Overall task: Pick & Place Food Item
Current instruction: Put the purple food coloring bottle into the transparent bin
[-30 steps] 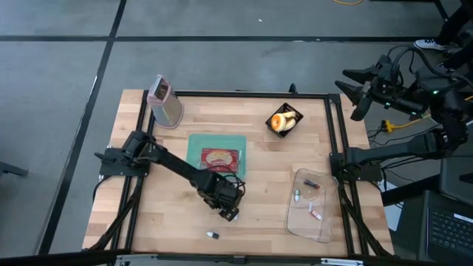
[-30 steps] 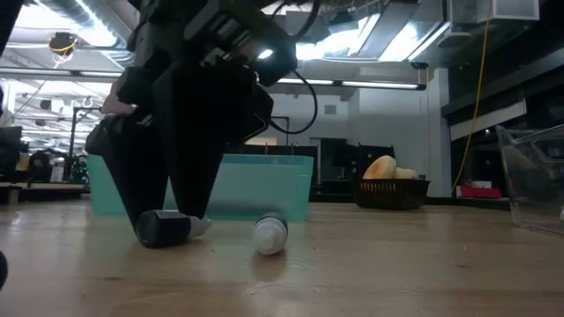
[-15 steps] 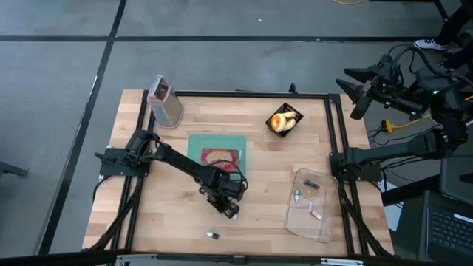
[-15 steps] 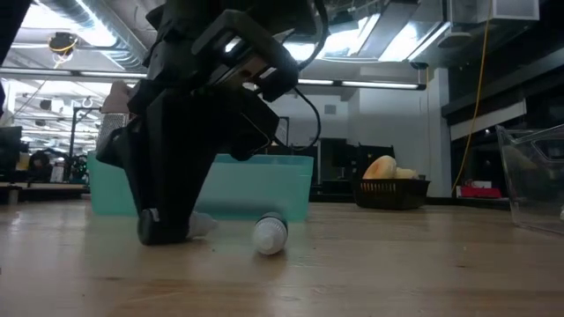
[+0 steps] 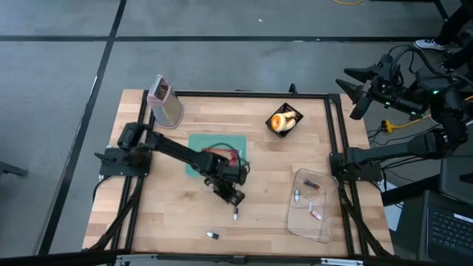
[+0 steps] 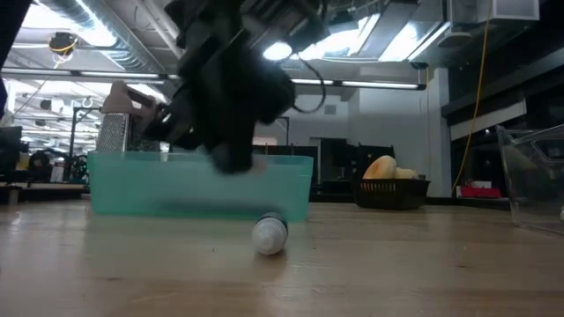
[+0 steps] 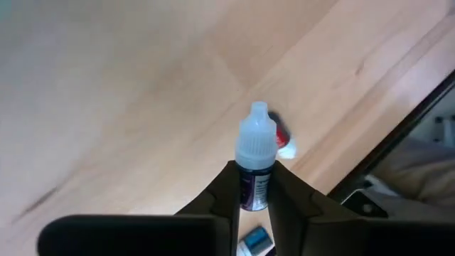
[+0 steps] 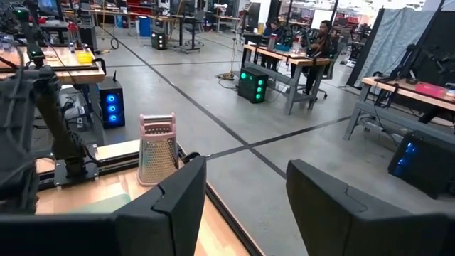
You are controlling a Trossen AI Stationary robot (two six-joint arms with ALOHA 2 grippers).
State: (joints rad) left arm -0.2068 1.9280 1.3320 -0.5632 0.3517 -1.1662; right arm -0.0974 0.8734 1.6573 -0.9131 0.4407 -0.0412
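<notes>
My left gripper (image 7: 254,195) is shut on a small dropper bottle (image 7: 254,160) with a white cap and a dark labelled body. It hangs above the wood table just in front of the teal tray (image 5: 198,145), blurred in the low view (image 6: 231,150). A second small bottle (image 6: 270,234) lies on its side on the table below it (image 5: 236,216). A flat red food item (image 5: 219,157) lies in the teal tray. My right gripper (image 8: 245,206) stands open, high up beyond the table's right edge (image 5: 353,87). My left gripper pinches the bottle's dark body (image 7: 253,186), below the white cap, between its two fingers (image 7: 226,195). The fingers slant down from above and lie across the bottle. Its cap (image 7: 255,135) sticks out to one side of the fingertips. The bottle is lifted clear of the table.
A clear tray (image 5: 323,222) with several small bottles stands at the right. A black basket with bread (image 5: 284,120) is at the far right, a pink-topped grater (image 5: 165,102) at the far left. Another small thing (image 5: 212,235) lies near the front edge.
My left gripper has shut on the bottle that lay on the table. It has then risen and gone toward the far edge, lifting the bottle clear. The second bottle has stayed where it lay.
</notes>
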